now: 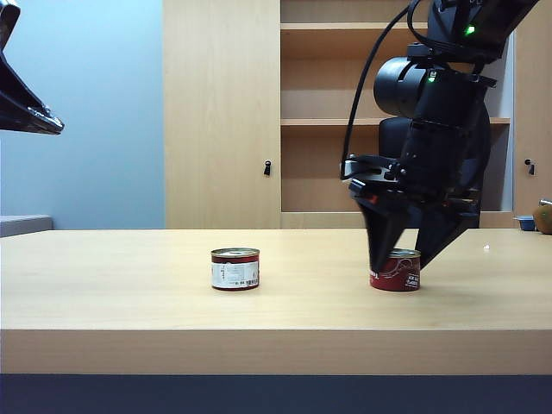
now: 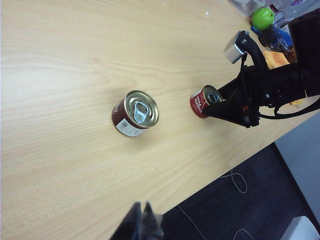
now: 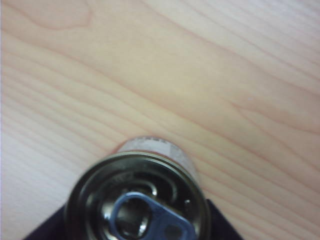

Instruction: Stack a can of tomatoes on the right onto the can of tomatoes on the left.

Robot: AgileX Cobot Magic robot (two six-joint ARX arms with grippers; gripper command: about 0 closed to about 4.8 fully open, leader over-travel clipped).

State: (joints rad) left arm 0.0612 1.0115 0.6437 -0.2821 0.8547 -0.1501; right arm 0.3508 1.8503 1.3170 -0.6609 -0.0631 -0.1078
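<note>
On the wooden table (image 1: 103,293) stand 2 small tomato cans, well apart. Right can (image 1: 396,270) looks rigid, fairly heavy, with smooth, slippery metal sides; best squeezed across its wall at mid-height. Right gripper (image 1: 398,255) straddles it, fingers partly spread on either side; contact cannot be confirmed. Left can (image 1: 235,268) stands untouched. Left gripper (image 2: 142,225) hovers high, fully closed.

An office-like lab room: pale wood counter (image 1: 129,276), matching cupboard (image 1: 222,112) and open shelves (image 1: 345,121), blue wall (image 1: 95,103).
</note>
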